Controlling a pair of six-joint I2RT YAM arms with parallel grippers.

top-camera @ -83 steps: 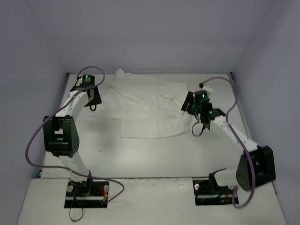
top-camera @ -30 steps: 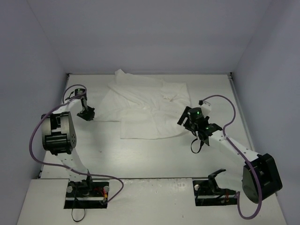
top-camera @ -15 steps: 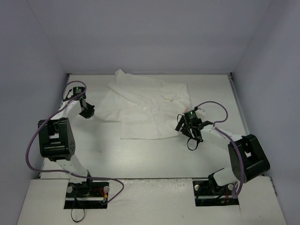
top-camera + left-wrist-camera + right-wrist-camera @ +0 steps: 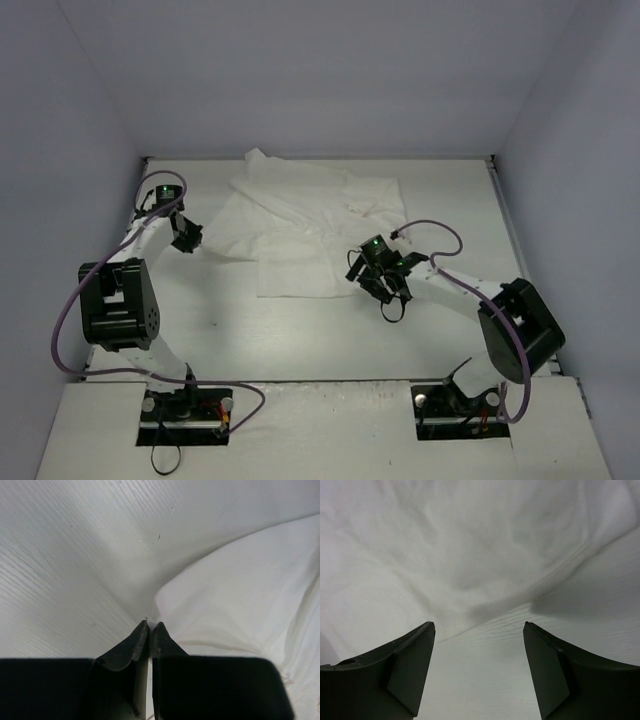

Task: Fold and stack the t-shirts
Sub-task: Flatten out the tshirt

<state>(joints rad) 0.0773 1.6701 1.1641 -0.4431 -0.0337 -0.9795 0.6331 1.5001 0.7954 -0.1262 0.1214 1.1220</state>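
Cloth of the t-shirt (image 4: pixel 310 225) lies spread left-to-right across the far table (image 4: pixel 300 335) from above, while the left wrist view shows the left hand (image 4: pixel 149 630) pressed together, pinching its left corner, and the right wrist view shows the right hand (image 4: pixel 478 626) spread, the hem edge just ahead.

Matt, creased t-shirt (image 4: pixel 310 235), seemingly cotton cloth.

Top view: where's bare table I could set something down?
Widest bare table is the near strip between the hem of the t-shirt and the arm bases. Another patch lies right of it, toward the wall. Crowded: its left edge at the left gripper, its near-right corner under the open right gripper.
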